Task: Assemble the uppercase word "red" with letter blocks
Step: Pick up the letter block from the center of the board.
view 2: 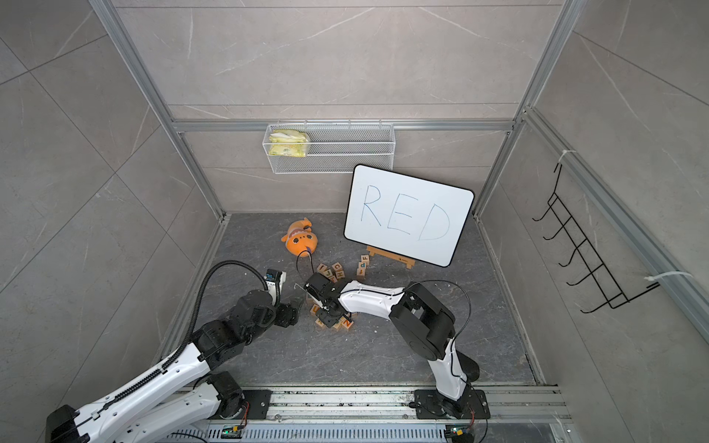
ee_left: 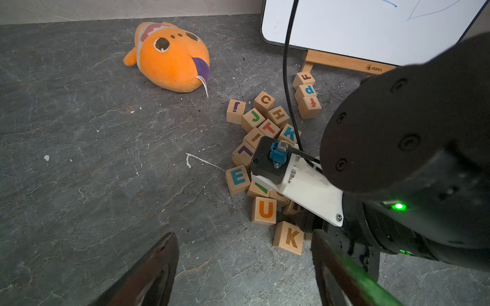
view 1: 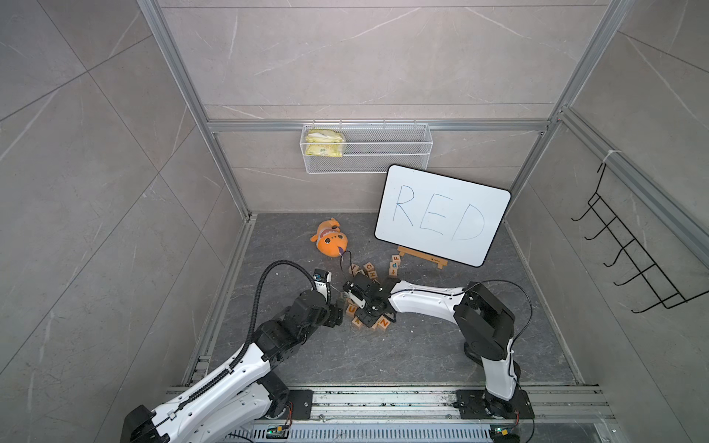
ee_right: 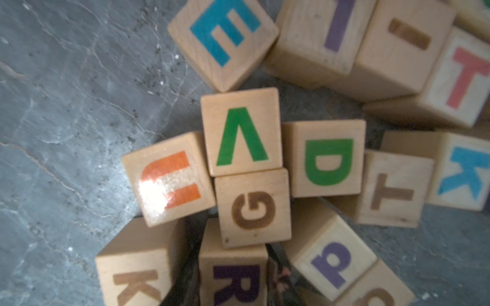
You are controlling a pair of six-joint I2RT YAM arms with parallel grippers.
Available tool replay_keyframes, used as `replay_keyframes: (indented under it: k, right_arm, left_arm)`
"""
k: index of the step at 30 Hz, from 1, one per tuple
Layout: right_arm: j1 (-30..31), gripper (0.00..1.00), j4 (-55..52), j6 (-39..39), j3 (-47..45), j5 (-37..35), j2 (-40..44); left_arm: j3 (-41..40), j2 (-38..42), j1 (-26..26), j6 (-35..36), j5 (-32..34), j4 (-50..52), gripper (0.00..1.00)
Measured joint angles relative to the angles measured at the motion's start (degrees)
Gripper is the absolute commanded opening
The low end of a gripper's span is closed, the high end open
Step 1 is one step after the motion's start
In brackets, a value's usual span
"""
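At mid-floor, on the dark stone floor [view 1: 422,356], lies a heap [ee_left: 267,127] of lettered wooden cubes.

Right gripper [ee_right: 232,291]: down in the heap, jaws clamped on the R block [ee_right: 233,251], purple capital uppermost. A dark finger shows on either side of it. The R block touches the G block [ee_right: 253,209], brown letter, and sits between a brown K block [ee_right: 135,283] and a purple lowercase block [ee_right: 331,262].

D block [ee_right: 327,159]: green capital, in the heap and free of the gripper. It is flush against the V block [ee_right: 242,132], also green, with a brown T block [ee_right: 392,188] on its other side. An orange U block [ee_right: 169,180] touches the V block.

A blue E block [ee_left: 237,179] sits at the heap's edge nearest the left gripper [ee_left: 242,238]. That gripper's jaws stand apart, holding nothing, with bare floor between them.

Toward the back edge, a whiteboard [view 1: 441,214] bears "RED" in blue handwriting. It is propped on a wooden easel [ee_left: 344,62] whose stamp begins "M"; the remainder is illegible. Three cubes [ee_left: 307,91] reading F, p, f lie by its foot.
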State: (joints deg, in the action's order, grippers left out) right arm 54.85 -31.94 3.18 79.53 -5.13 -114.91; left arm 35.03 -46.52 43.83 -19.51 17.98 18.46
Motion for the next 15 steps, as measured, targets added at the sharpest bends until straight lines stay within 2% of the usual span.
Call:
replay_keyframes:
  k: [3,9,15]
  right_arm:
    - [0.00,0.17,0.33,0.00,-0.61,-0.07,1.18]
    - [0.00,0.00,0.94,-0.04,-3.28,-1.18,7.58]
    - [0.00,0.00,3.08,-0.52,-7.74,-5.05,20.09]
  left_arm:
    - [0.00,0.00,0.00,0.00,-0.02,0.00,0.82]
    - [0.00,0.28,0.00,0.00,-0.07,-0.33,0.82]
    - [0.00,0.48,0.00,0.00,-0.85,-0.98,0.82]
